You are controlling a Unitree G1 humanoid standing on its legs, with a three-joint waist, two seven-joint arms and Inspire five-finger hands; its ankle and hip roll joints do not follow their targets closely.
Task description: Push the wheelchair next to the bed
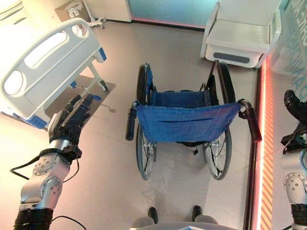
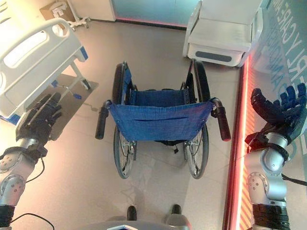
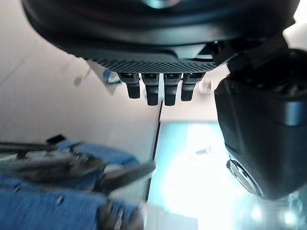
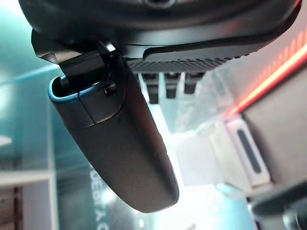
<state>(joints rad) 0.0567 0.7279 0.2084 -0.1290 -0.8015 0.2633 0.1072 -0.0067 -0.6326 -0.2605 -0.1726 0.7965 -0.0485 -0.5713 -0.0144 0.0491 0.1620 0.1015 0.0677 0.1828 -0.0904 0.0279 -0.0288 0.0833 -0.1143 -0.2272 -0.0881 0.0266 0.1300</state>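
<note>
You are looking down from the robot's head at a pale floor (image 1: 115, 158). In the centre of the frame stands the wheelchair (image 1: 187, 122), seen from behind, with a blue fabric backrest (image 1: 187, 122) stretched between two push handles. The left push handle (image 1: 130, 123) has a black grip and points toward the lower left; the right push handle (image 1: 253, 123) has a dark reddish grip and points toward the lower right. Two large spoked wheels sit on either side of the seat.

At the upper left of the frame is the bed (image 1: 45, 67), with a white and grey end board and blue corner pieces. The wheelchair stands apart from it, with open floor between them.

Your left hand (image 1: 72, 120) is at the left of the frame, raised over the floor between the bed's end board and the wheelchair. Its fingers are straight and relaxed, holding nothing, and it is not touching the left push handle.

Your right hand (image 2: 283, 112) is at the right edge of the frame, beside a glowing red floor strip (image 2: 237, 143). Its fingers are spread wide and empty, clear of the right push handle.

At the upper right of the frame stands a white cabinet-like unit (image 1: 240, 33), beyond the wheelchair. Two dark shoe tips (image 1: 173, 213) show at the bottom centre.
</note>
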